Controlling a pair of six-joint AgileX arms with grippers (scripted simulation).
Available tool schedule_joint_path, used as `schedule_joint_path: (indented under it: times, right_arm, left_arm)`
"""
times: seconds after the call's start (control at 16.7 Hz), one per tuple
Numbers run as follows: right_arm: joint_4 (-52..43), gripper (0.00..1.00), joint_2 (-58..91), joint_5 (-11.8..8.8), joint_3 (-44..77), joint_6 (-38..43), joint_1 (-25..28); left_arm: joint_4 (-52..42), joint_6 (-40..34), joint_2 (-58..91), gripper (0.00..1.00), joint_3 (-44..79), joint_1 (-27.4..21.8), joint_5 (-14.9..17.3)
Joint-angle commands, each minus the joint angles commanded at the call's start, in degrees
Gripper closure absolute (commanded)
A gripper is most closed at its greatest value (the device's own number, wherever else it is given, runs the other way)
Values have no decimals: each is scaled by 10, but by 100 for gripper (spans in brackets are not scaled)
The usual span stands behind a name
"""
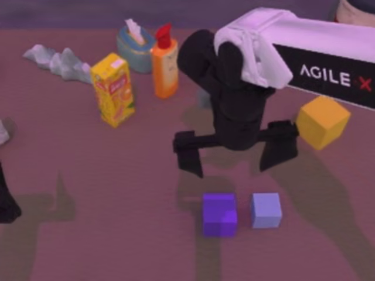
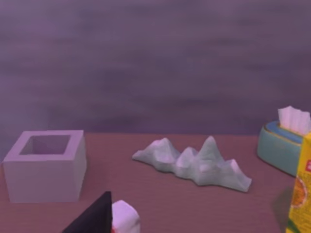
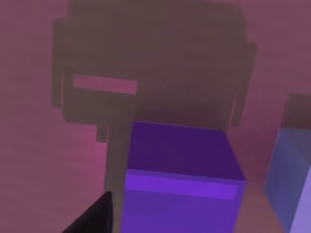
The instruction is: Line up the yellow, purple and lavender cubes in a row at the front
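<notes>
**Q:** Top view — how much of the row is laid?

**A:** Two of three. A vivid purple matte cube and a pale lavender matte cube are seen side by side, lower centre. A large orange-yellow cube is left at middle right. Above the pair, the right gripper is spread open, empty.

**Q:** The left gripper?

**A:** Parked at the left edge; its fingers cannot be judged.

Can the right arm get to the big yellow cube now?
Probably yes. The right gripper hangs open above the table, and the yellow cube sits just beside it toward the right, apart from the purple cube and lavender cube, with nothing between.
</notes>
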Motion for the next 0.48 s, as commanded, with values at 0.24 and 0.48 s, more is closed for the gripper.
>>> schedule_joint_path:
  times: [0.24,0.48]
  right_arm:
    - [-34,0,52,-2,72,-162,-81]
    - [-67,0,102,-3,146,-359,-170]
  left_arm:
    - [0,0,0,0,0,0,0]
    - [0,0,0,0,0,0,0]
